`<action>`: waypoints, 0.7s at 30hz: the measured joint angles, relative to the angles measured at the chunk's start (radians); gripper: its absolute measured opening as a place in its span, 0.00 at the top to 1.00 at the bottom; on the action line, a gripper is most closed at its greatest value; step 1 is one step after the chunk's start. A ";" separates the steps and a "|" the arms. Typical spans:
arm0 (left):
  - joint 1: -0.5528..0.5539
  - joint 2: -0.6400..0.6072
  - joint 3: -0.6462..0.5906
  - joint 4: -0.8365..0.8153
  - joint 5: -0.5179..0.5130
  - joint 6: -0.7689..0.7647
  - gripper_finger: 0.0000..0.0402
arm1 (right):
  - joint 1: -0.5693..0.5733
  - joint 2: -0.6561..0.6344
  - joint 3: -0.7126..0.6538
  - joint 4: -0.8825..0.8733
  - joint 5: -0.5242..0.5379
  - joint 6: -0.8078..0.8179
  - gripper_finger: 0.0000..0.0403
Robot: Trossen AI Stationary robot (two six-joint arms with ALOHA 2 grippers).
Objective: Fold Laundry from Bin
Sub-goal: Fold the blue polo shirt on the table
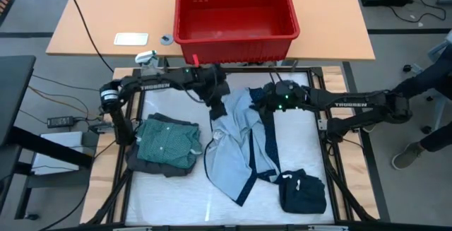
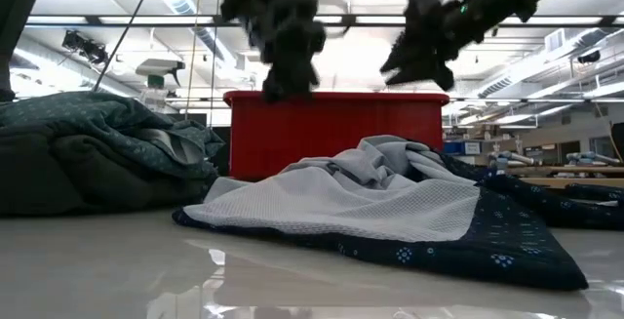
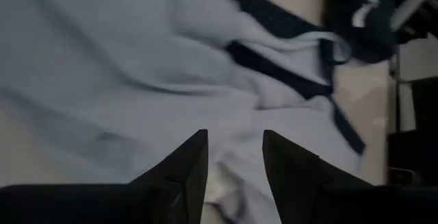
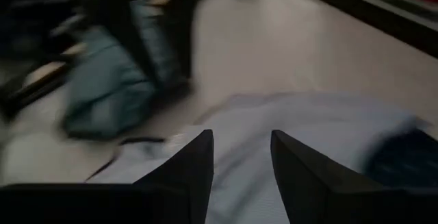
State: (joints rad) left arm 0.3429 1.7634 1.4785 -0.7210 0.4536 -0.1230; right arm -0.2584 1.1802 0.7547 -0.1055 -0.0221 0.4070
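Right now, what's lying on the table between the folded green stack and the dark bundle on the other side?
The high view shows a crumpled pale blue garment with navy trim spread between the folded green stack and the dark bundle.

We see the bin (image 1: pixel 236 15) at the far edge of the work surface, standing on the desk (image 1: pixel 92 19) behind it. In front of the bin, at the middle, a spread garment (image 1: pixel 236 150) lies crumpled. To its left rests a folded stack (image 1: pixel 166 145), with one folded piece on top of another. To its right, toward the near edge, lies a small bundle (image 1: pixel 302 191), apart from the spread garment. We find the left gripper (image 1: pixel 217 109) above the spread garment's far left corner, and the right gripper (image 1: pixel 260 104) above its far right corner, both between the bin and the cloth's middle.
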 joint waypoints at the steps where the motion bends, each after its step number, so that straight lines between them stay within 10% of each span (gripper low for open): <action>1: 0.024 0.000 -0.029 0.020 0.007 0.016 0.64 | -0.020 0.013 -0.001 -0.005 0.014 0.018 0.62; 13: 0.184 0.001 -0.210 0.073 -0.003 0.162 0.64 | -0.199 0.255 0.243 -0.293 0.037 -0.014 0.63; 21: 0.188 0.001 -0.210 0.183 -0.201 0.179 0.64 | -0.320 0.418 0.415 -0.424 0.026 -0.058 0.62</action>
State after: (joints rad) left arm 0.5308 1.7641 1.2690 -0.5384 0.2527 0.0562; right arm -0.5782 1.5981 1.1702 -0.5299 0.0041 0.3492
